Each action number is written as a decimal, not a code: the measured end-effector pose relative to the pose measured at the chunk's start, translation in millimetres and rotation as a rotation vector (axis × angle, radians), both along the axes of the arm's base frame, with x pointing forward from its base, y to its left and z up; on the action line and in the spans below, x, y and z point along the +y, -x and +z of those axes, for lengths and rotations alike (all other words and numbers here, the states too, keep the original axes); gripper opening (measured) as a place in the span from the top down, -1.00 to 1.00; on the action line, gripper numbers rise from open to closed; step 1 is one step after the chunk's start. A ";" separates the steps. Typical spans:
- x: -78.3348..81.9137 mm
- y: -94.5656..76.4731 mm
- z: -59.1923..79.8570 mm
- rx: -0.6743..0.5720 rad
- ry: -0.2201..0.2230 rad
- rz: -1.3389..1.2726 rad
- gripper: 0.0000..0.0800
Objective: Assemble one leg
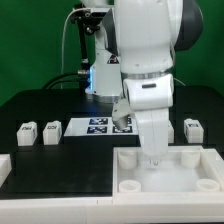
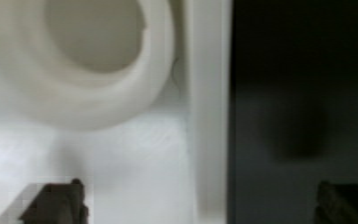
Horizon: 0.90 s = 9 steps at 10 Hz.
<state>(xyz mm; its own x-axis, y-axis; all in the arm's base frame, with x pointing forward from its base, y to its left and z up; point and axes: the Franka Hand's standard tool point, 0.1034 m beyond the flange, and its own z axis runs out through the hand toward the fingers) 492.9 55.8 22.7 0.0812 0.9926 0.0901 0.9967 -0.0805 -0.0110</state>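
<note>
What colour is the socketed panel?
The panel is white, and it shows best in the exterior view.

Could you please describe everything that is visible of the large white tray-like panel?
The panel is a large white tray, apparently of matte plastic, with a raised rim and round sockets with thick ring walls on its floor. It lies flat on the black table, at the front, toward the exterior view's right. The open pincer hangs low over it, beside one socket near the panel's edge, holding nothing. Whether the pincer touches the panel cannot be told.
</note>
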 end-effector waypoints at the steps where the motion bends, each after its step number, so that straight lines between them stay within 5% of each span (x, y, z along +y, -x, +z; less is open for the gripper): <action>1: -0.8 0.0 16.5 -0.016 0.010 -0.030 -0.62; 4: 18.2 19.5 47.0 -0.015 0.028 -0.252 -0.62; 7: 57.3 44.9 51.1 0.025 0.021 -0.640 -0.62; 9: 57.7 44.1 51.1 0.038 0.011 -0.768 -0.62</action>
